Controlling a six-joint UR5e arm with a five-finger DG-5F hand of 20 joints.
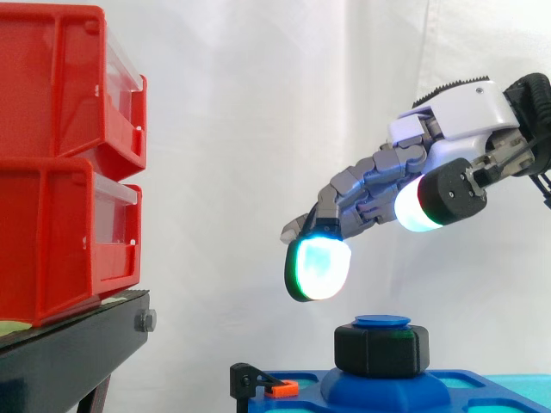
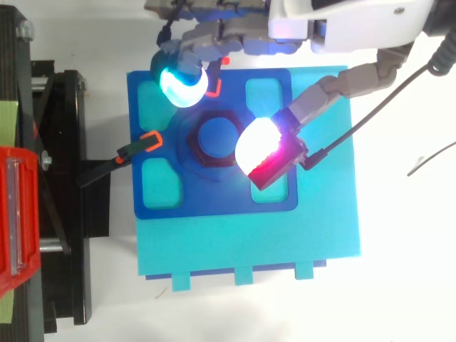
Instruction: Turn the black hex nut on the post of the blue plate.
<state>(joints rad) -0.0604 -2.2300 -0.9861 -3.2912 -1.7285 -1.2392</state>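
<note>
Black hex nut [image 1: 381, 351] sits on the post [image 1: 383, 321] at the middle of the blue plate [image 2: 214, 201]. Above it hangs the hand [image 1: 448, 116], fingers spread and loosely bent, holding nothing, clear of the nut.

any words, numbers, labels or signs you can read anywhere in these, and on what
No text can be read in either view.
Red bins: plain walls and clear fronts, no label that shows.
Black hex nut, blue plate, cyan base: no marks or numbers.
Hand: no print to make out on its white shell.
Pale green strip by the black stand: blank as far as it shows.
</note>
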